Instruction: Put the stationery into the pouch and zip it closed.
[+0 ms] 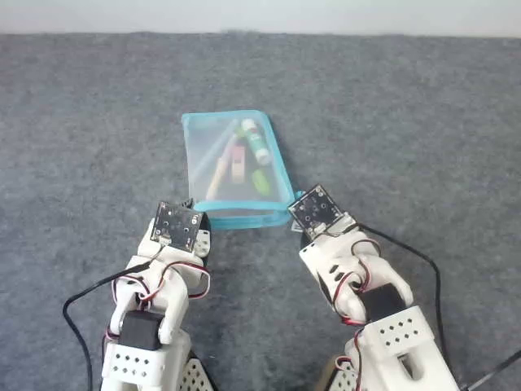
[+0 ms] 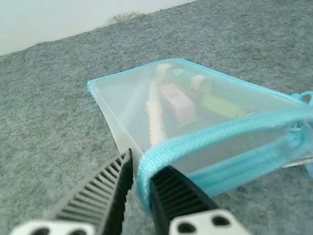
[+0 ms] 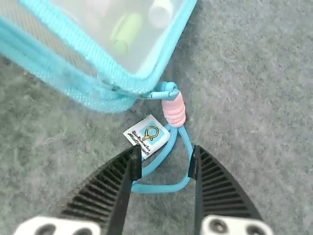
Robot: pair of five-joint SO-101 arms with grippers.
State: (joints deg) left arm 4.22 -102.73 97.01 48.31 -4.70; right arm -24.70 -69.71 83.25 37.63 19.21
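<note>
High view: zipping step, with stationery (image 1: 238, 161) already inside pouch (image 1: 213, 140) at mid-surface. Pinching one near corner of it, left gripper (image 2: 142, 169); spread astride pull loop (image 3: 161, 186), right gripper (image 3: 165, 156). Next, likely: clamp loop, then drag across while bracing. Grey felt surface (image 1: 407, 122); pale wall (image 1: 260, 15) beyond far edge.

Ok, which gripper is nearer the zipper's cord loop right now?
Right. The right gripper is open, straddling the cord loop. The left gripper is at the other zipper-side corner of the pouch, shut on its blue edge.
</note>
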